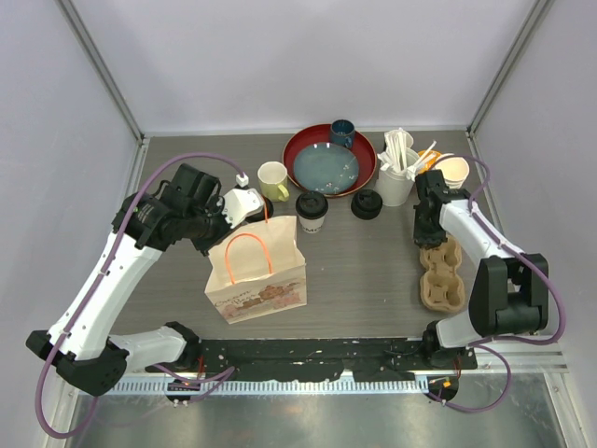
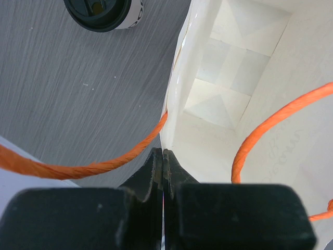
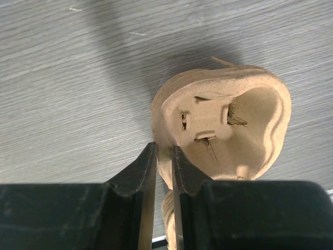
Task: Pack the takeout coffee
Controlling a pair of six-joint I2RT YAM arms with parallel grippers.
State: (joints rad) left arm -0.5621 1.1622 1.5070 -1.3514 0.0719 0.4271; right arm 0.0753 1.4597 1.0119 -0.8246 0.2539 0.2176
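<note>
A cream paper cup with a black lid stands mid-table just behind the paper bag (image 1: 256,271), a black lid alone to its right. The first also shows in the left wrist view (image 2: 104,13). My left gripper (image 1: 230,217) is shut on the bag's rim (image 2: 171,104) beside its orange handle (image 2: 83,167); the bag's white inside is empty. My right gripper (image 1: 430,231) is shut on the rim of the brown pulp cup carrier (image 1: 442,273), whose pocket shows in the right wrist view (image 3: 223,130).
A red plate with a blue dish (image 1: 328,161) and a dark blue cup (image 1: 342,132) sit at the back. A pale yellow mug (image 1: 272,179) stands left of them. A white holder of stirrers (image 1: 397,173) and stacked cups (image 1: 451,171) stand back right.
</note>
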